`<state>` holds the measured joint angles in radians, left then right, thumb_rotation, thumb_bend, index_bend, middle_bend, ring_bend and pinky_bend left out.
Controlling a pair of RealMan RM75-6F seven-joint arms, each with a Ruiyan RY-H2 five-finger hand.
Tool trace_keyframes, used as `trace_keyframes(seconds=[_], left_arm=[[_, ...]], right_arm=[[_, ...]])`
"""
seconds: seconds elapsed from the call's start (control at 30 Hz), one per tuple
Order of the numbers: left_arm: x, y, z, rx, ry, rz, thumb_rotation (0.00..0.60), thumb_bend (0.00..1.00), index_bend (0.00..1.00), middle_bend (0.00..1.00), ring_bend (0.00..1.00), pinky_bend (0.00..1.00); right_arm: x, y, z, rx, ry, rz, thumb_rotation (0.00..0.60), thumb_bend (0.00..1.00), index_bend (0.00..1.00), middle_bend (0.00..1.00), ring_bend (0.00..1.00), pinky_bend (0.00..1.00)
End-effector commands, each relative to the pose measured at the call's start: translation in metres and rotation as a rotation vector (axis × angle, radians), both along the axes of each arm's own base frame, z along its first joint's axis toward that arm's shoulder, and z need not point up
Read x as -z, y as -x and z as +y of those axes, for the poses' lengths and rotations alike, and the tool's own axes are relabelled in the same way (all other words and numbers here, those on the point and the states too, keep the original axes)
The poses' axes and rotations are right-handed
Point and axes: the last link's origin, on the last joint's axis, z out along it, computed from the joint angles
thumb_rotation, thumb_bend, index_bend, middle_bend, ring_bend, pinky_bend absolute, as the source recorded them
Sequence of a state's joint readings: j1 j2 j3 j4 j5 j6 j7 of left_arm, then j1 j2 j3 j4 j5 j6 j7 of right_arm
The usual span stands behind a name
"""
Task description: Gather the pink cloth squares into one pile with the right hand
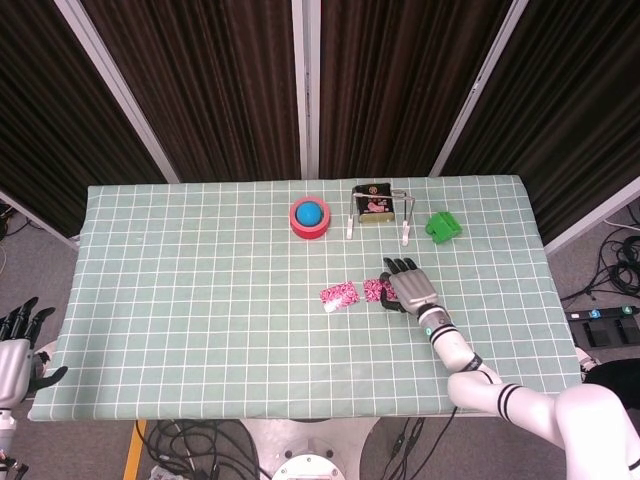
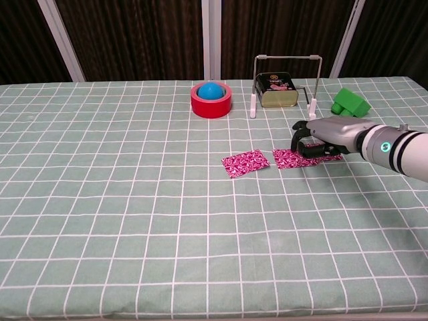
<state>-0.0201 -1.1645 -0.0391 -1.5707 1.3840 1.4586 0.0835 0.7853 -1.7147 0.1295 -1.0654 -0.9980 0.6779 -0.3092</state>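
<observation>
Two pink patterned cloth squares lie side by side in the middle of the green checked table. The left square [image 1: 338, 293] [image 2: 246, 162] lies flat and free. Over the right square [image 1: 376, 290] [image 2: 287, 158], my right hand [image 1: 408, 285] [image 2: 319, 139] comes down palm first. Its dark fingers curl onto the middle of the cloth and rest on it. The cloth's two ends show on either side of the hand. A narrow gap separates the two squares. My left hand [image 1: 14, 345] hangs off the table's near left corner with fingers apart, holding nothing.
A red tape roll with a blue ball in it [image 1: 310, 216] [image 2: 211, 99] stands at the back. A tin under a wire frame [image 1: 374, 203] [image 2: 275, 90] is to its right. A green block [image 1: 442, 226] [image 2: 350, 102] sits behind my right hand.
</observation>
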Motion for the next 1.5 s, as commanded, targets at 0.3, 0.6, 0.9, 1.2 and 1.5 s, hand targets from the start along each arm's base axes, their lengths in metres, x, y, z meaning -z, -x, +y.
trace_keyframes(seconds=[0.3, 0.6, 0.9, 1.2, 1.5], left_arm=[[0.002, 0.0, 0.001, 0.002, 0.003, -0.006, 0.6, 0.08, 0.22, 0.16, 0.11, 0.15], [0.003, 0.0, 0.003, 0.01, 0.005, -0.01, 0.6, 0.08, 0.22, 0.16, 0.11, 0.15], [0.0, 0.002, -0.001, -0.004, -0.001, -0.006, 0.6, 0.08, 0.22, 0.16, 0.11, 0.15], [0.0, 0.003, -0.003, -0.007, -0.004, -0.005, 0.6, 0.08, 0.22, 0.16, 0.11, 0.15], [0.002, 0.002, -0.001, -0.001, 0.002, -0.011, 0.6, 0.08, 0.22, 0.16, 0.11, 0.15]], right_arm=[[-0.021, 0.01, 0.042, -0.044, -0.043, 0.006, 0.083, 0.63, 0.27, 0.0, 0.0, 0.0], [-0.032, 0.006, 0.025, -0.031, 0.021, -0.02, 0.091, 0.63, 0.27, 0.0, 0.0, 0.0], [-0.005, -0.005, 0.005, -0.017, -0.005, 0.0, 0.086, 0.63, 0.27, 0.0, 0.0, 0.0], [0.005, -0.007, 0.006, -0.03, -0.03, 0.011, 0.087, 0.63, 0.27, 0.0, 0.0, 0.0], [-0.002, -0.004, 0.032, -0.069, -0.056, 0.024, 0.09, 0.62, 0.27, 0.0, 0.0, 0.0]])
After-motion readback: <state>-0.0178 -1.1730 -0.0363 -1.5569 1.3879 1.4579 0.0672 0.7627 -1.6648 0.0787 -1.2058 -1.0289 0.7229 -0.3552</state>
